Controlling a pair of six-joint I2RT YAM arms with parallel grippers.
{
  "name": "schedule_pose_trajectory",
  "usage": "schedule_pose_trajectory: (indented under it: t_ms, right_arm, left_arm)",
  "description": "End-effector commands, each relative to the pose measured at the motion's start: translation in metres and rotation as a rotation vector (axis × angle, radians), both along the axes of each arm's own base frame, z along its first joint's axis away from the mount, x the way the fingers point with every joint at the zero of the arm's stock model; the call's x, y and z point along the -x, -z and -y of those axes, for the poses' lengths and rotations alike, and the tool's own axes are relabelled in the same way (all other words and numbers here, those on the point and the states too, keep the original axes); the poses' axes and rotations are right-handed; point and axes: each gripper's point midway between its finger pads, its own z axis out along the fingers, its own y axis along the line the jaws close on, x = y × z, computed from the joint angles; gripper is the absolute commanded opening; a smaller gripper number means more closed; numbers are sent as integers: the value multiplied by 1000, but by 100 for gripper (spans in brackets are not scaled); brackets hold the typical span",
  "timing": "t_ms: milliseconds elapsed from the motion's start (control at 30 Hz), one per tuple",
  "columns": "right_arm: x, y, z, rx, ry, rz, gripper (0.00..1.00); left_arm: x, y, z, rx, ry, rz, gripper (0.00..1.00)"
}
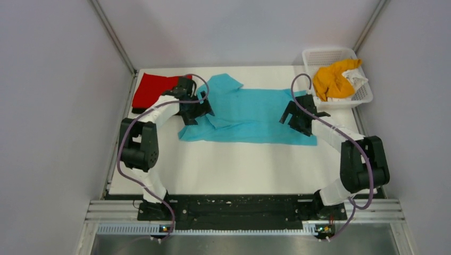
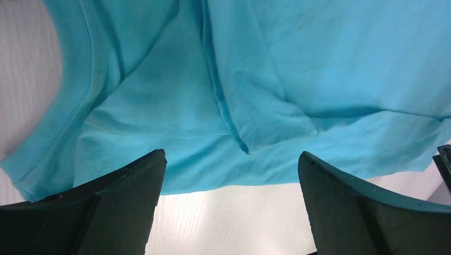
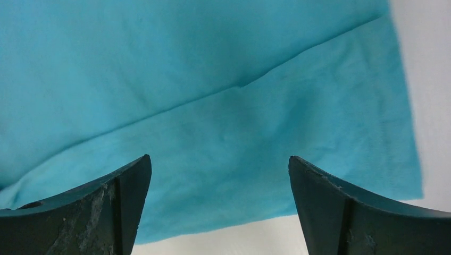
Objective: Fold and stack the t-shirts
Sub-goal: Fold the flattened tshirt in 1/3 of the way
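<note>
- Turquoise t-shirt (image 1: 250, 114) lies flat across the middle of the table, seemingly only part-folded.
- Red shirt (image 1: 151, 90) at far left looks folded; orange shirt (image 1: 332, 79) lies crumpled in the basket (image 1: 324, 51).
- Left gripper (image 2: 231, 175) and right gripper (image 3: 218, 180) hover over the turquoise shirt's near edge, jaws apart, holding nothing.

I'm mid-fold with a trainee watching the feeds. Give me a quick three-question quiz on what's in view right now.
1. True or false: the left claw and the right claw both stand open over the turquoise shirt.
2. The orange shirt lies: A) in the white basket; B) spread flat at the near edge; C) draped over an arm.
3. What colour is the shirt at the far left corner of the table?

Key: 1 true. 2 A. 3 red; the red shirt lies beside the left arm.
</note>
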Motion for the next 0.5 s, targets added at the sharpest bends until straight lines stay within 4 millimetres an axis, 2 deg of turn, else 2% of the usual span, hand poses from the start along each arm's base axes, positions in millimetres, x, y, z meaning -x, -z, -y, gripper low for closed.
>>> schedule_pose_trajectory:
  t_ms: [0,100,167,333,467]
  right_arm:
    - [-9,9,-37,-109,-142,31,99]
    - [-7,21,-33,-87,-131,22,99]
    - [3,32,-28,-72,-119,0,99]
    - [51,60,-20,-79,-113,-93,99]
    - [94,69,-18,-116,-96,-167,99]
  left_arm:
    - [0,11,5,70,-3,51,99]
    - [7,30,2,74,-6,20,99]
    - [14,44,-6,50,-35,8,99]
    - [47,69,-23,20,-77,-30,99]
    - [97,85,-35,1,-118,-105,99]
